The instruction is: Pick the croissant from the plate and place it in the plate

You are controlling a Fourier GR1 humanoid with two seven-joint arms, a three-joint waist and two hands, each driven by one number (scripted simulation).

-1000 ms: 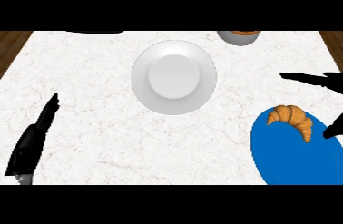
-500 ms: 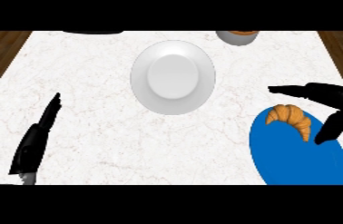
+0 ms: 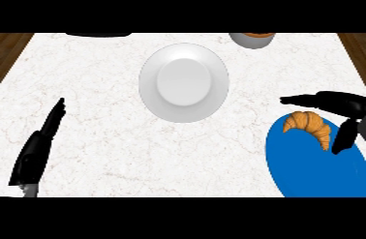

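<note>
We saw the right hand [image 3: 336, 103] spread open just over the golden curved croissant [image 3: 311, 127] on the round blue plate [image 3: 307, 170]; the left hand [image 3: 37, 148] lay flat, fingers straight.

We look down on a white marbled counter [image 3: 107, 131] with dark wood showing past its far corners. A white plate [image 3: 184, 82] sits at the centre, toward the far side. A blue plate [image 3: 307, 165] lies at the near right, cut off by the view's edge. A small grey bowl [image 3: 251, 39] stands at the far edge, right of centre, only partly in view. A dark, flat shape [image 3: 99, 34] lies along the far edge at left.
</note>
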